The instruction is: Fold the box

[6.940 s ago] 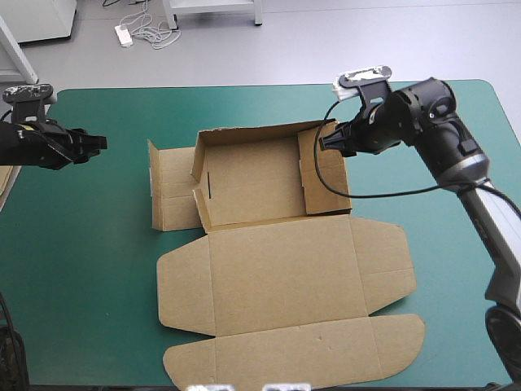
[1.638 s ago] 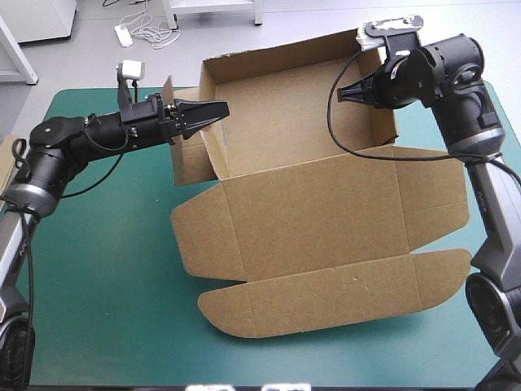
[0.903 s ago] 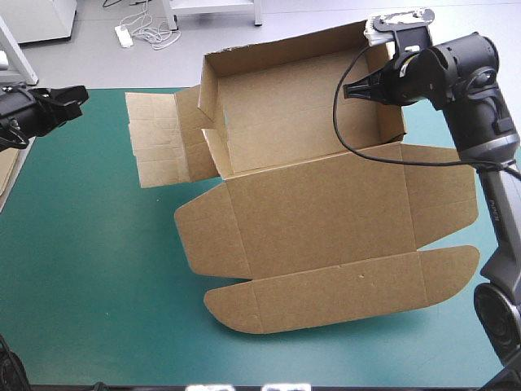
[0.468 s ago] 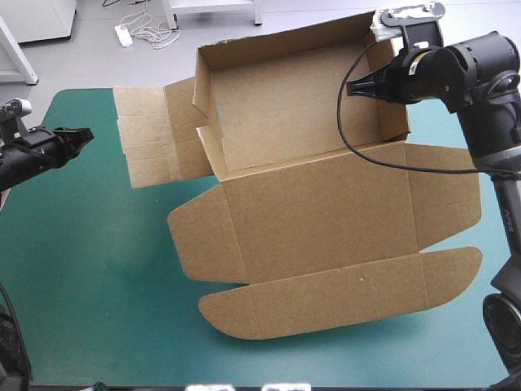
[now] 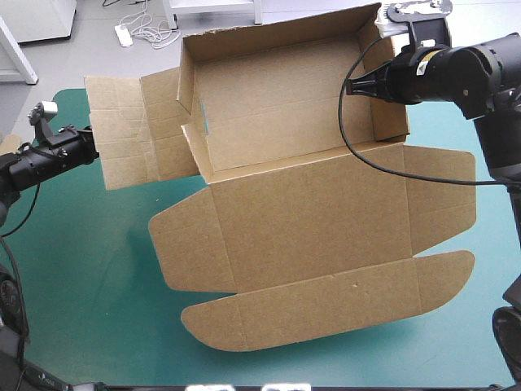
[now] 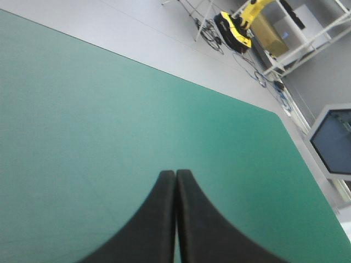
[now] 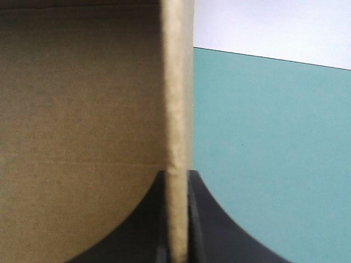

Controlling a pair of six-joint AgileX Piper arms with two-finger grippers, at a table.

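The brown box point(image 5: 301, 212) hangs lifted and tilted above the teal-green table, its tray part with raised walls at the far side and the wide lid flaps spread toward the near edge. My right gripper point(image 5: 358, 87) is shut on the tray's right wall; in the right wrist view that wall's edge point(image 7: 178, 120) runs between the black fingers. The left side flap point(image 5: 130, 130) sticks out flat to the left. My left gripper point(image 5: 88, 143) is shut with nothing in it, right next to that flap's outer edge; in the left wrist view its fingers point(image 6: 164, 219) meet over bare cover.
The teal-green cover point(image 5: 81, 269) lies bare at the left and near left of the box. A strip of more board point(image 5: 6, 147) shows at the table's left edge. The table's far edge point(image 5: 122, 91) runs just behind the lifted flap.
The right gripper has lifted the box higher, so the left flap swung out farther. The left gripper, which had drawn back to the table's left edge, has moved right toward the flap.
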